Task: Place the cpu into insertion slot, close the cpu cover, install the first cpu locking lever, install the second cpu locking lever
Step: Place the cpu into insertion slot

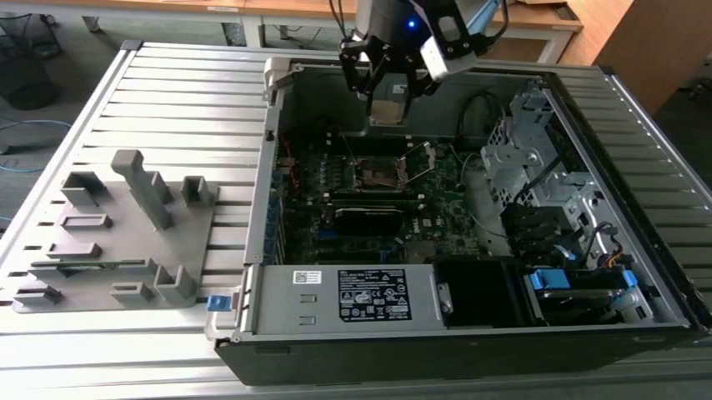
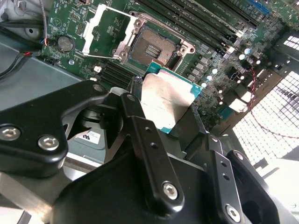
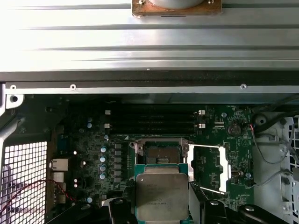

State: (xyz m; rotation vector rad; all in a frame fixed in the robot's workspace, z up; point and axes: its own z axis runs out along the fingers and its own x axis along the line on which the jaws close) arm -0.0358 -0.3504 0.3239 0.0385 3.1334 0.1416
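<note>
My gripper [image 1: 389, 107] pinches the cpu [image 2: 169, 100] by its edges. In the exterior view it hangs at the bare slot's [image 1: 378, 173] twelve o'clock; the cover [image 1: 419, 162] stands open at three.

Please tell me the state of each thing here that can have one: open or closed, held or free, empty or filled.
Black metal gripper: shut on the cpu.
Small flat square cpu with grey-silver metal top: held, not in the slot.
Square dark insertion slot with thin metal rim: empty, uncovered.
Silver-grey square-frame metal cpu cover: swung open beside the slot.
Black and grey computer case: lying flat, side open.
</note>
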